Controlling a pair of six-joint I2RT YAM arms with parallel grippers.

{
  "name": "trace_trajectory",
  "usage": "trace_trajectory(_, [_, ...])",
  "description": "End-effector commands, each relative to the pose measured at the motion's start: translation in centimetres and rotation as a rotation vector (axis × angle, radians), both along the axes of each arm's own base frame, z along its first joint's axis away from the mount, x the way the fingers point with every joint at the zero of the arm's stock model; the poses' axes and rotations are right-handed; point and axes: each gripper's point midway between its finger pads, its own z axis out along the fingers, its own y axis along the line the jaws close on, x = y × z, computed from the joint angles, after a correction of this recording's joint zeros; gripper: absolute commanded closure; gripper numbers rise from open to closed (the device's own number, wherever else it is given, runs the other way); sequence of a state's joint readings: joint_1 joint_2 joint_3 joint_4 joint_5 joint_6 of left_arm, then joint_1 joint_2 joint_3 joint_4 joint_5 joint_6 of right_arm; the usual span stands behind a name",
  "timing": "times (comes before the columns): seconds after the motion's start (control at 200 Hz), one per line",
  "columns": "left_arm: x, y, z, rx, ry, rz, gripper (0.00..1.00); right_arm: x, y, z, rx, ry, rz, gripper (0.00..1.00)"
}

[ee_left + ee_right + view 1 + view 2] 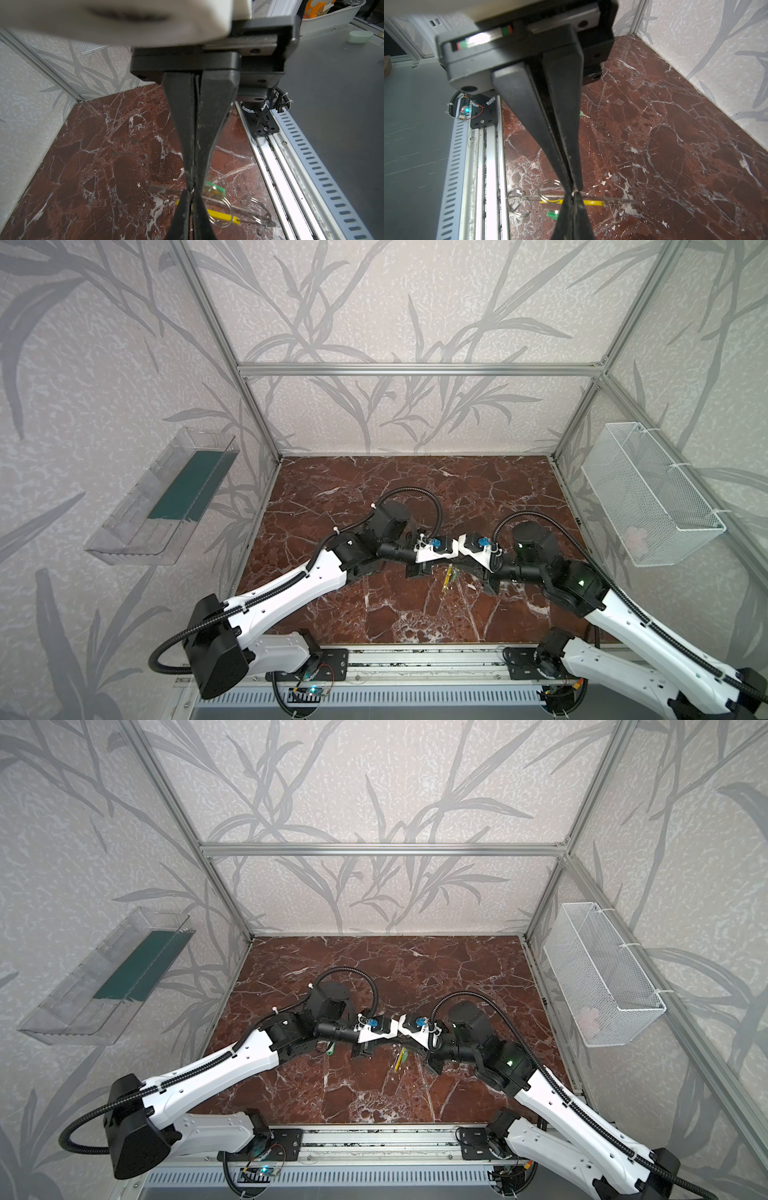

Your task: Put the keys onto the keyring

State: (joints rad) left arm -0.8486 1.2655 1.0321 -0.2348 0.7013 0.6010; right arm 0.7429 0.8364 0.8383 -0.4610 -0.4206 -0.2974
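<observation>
The keyring (618, 201) sits edge-on to every camera, so its grey band reads as a thin line with the yellow sleeve (591, 202) along one stretch. In both top views it shows as a short yellow-and-green sliver (448, 581) (400, 1058) between the two wrists, over the middle of the bench towards its front. Two wire split rings (550, 181) sit on or against the band beside the sleeve. One green-tagged key (552, 214) lies close against the keyring; whether it hangs from the band I cannot tell.

The right end effector (573, 188) has its jaws pressed together and pinches the band right beside the sleeve. The left end effector (192, 187) comes in from the opposite side, jaws likewise closed to a hairline. Its tips meet the right one's tips at the same spot on the band, and whether it truly grips the metal there cannot be told.

The second green-tagged key (329, 1049) lies flat on the red-brown marble bench (374, 497), partly under the left arm and well apart from the keyring.

A white wire-mesh basket (623, 472) hangs on the right wall, and a clear plastic tray (124, 539) on the left wall.
</observation>
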Motion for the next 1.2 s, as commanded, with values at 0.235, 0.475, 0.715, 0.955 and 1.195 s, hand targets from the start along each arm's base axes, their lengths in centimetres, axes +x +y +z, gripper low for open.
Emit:
trace_trajectory(0.235, [-0.3,0.3,-1.6,0.075,0.014,-0.012,0.83,-0.7,0.7,3.0,0.083,-0.079,0.058,1.00])
trace_trajectory(0.475, [0.0,0.5,-1.7,0.080,0.010,0.003,0.86,-0.7,0.8,2.9,0.095,-0.070,0.060,1.00])
trace_trajectory(0.715, [-0.1,0.3,-1.8,0.068,0.020,-0.005,0.85,-0.9,1.0,3.2,0.112,-0.067,0.072,1.00])
trace_trajectory(0.955, [-0.1,0.1,-2.4,0.080,0.028,-0.013,0.90,-1.0,1.0,3.5,0.121,-0.089,0.082,1.00])
trace_trajectory(1.195, [-0.3,0.2,-2.4,0.087,0.028,-0.021,1.00,-1.0,0.9,3.7,0.133,-0.119,0.083,1.00])
